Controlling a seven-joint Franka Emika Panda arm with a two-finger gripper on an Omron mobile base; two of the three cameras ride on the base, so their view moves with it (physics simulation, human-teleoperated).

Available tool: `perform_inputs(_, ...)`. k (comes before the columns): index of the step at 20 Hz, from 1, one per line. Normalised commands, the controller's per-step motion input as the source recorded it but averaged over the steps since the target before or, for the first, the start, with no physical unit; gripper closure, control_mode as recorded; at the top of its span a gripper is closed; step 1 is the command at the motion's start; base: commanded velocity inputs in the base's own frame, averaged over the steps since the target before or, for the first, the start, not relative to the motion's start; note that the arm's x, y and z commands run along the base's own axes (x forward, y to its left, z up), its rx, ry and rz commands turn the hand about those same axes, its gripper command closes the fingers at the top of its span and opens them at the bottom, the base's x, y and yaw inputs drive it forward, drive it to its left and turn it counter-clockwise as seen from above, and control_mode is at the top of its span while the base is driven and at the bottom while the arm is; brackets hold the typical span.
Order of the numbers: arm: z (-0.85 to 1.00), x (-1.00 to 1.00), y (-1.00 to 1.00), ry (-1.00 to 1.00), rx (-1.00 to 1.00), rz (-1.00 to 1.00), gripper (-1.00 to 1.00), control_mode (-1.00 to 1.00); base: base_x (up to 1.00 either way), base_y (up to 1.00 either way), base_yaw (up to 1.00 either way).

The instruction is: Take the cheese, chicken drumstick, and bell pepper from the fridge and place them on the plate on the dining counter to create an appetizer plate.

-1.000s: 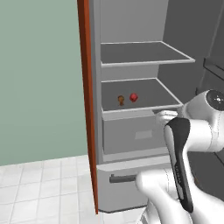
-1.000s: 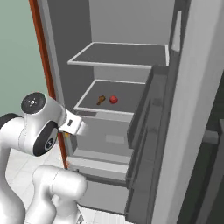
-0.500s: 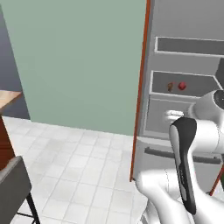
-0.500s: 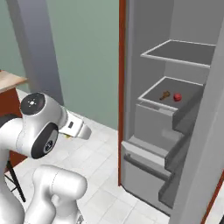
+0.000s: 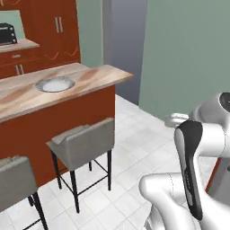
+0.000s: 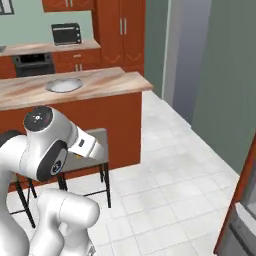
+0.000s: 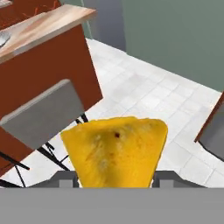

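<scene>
Gripper (image 7: 114, 186) clamped on cheese (image 7: 114, 151), mid-carry to counter (image 5: 96, 77). Next: drive closer, reach over, set wedge on plate (image 5: 55, 84) nr far edge.

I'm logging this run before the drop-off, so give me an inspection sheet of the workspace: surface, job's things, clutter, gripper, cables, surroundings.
Surface: dining counter, marbled beige top on a red-brown base.
Job's things: plate on the counter, nothing seen in it; cheese, a yellow wedge, close up in the hand view, held off the floor; fridge, a grey corner at the right edge of the right base view.
Clutter: nothing seen on the counter beside the plate.
Gripper: shut on the cheese; fingertips hidden behind the wedge.
Cables: nothing seen.
Surroundings: grey stools before the counter, white tiled floor, green wall, red-brown cupboards, toaster oven on the back counter.
</scene>
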Motion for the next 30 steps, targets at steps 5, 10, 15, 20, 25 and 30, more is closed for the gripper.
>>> perform_inputs(5,0.00,0.00,0.00,0.00,0.00,0.00,1.00,1.00,-0.19,0.42,0.88)
perform_inputs(10,0.00,0.00,0.00,0.00,0.00,0.00,1.00,1.00,0.40,0.34,0.45)
perform_inputs(15,0.00,0.00,0.00,0.00,0.00,0.00,1.00,1.00,0.83,0.02,0.10)
perform_inputs(20,0.00,0.00,0.00,0.00,0.00,0.00,1.00,1.00,0.94,0.00,0.01)
perform_inputs(25,0.00,0.00,0.00,0.00,0.00,0.00,1.00,1.00,0.90,0.00,0.00)
perform_inputs(30,0.00,0.00,0.00,0.00,0.00,0.00,1.00,1.00,0.71,-0.01,0.00)
